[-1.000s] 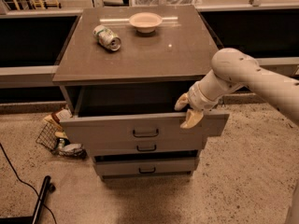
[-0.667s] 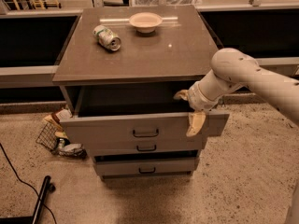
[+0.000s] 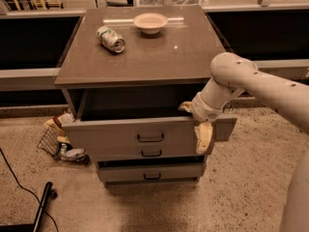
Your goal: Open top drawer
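The top drawer (image 3: pixel 111 133) is the wide grey front with a dark loop handle (image 3: pixel 150 138), and it stands pulled out from the cabinet with a dark gap behind it. My gripper (image 3: pixel 195 122) is at the right part of the drawer's upper edge. It is open and straddles the front. One finger (image 3: pixel 203 138) hangs down over the outside face and the other (image 3: pixel 185 107) is behind the front, inside the drawer. The white arm comes in from the right.
Two narrower drawers (image 3: pixel 151 153) (image 3: pixel 152 176) sit below, the bottom one slightly open. A can (image 3: pixel 110 38) on its side and a bowl (image 3: pixel 150 22) rest on the cabinet top (image 3: pixel 159 62). A wire basket (image 3: pixel 53 138) with litter lies at the lower left. A black pole (image 3: pixel 41 208) and a cable lie on the floor.
The outer finger has swung downward over the drawer's front face. The drawer and the arm have hardly moved.
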